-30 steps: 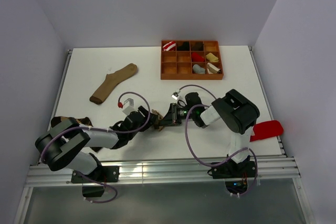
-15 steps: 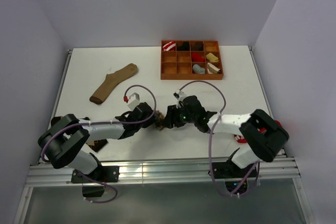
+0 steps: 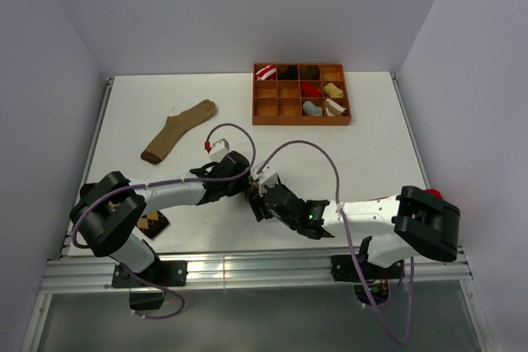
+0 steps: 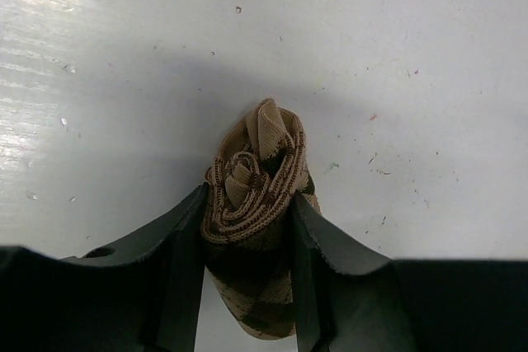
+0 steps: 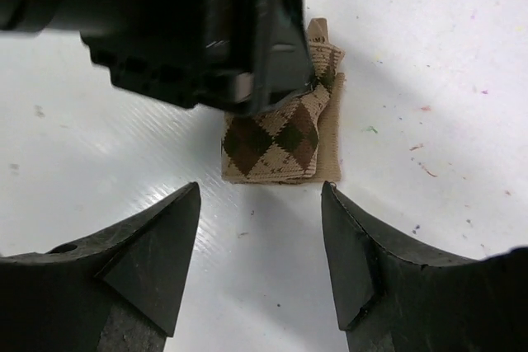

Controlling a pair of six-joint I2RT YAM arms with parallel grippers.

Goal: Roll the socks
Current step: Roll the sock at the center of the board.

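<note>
- At the centre of the white table [image 3: 371, 154], just ahead of the two arm bases, the lighter argyle sock [image 4: 257, 172] lies rolled into a tight bundle, its spiral end facing the left wrist camera.
- Left gripper [image 4: 249, 204]: its two dark fingers [image 4: 186, 237] press against opposite sides of the roll, clamped on it; the bundle rests on the table surface.
- Right gripper [image 5: 261, 195]: fingers spread apart with nothing between them. The diamond-patterned end of the roll lies just beyond the tips, not touching them.
- In the right wrist view the left gripper's black body covers the far part of the roll.
- From above, both arms reach inward and the two grippers meet nearly tip to tip over the roll.
- Darker argyle sock [image 3: 152, 223]: flat on the table at the near left, partly under the left arm.
- Long tan sock [image 3: 177, 132]: lying diagonally at the far left, well apart from both grippers.
- Wooden compartment tray [image 3: 301, 121]: at the far edge, holding small rolled socks of several colours.
</note>
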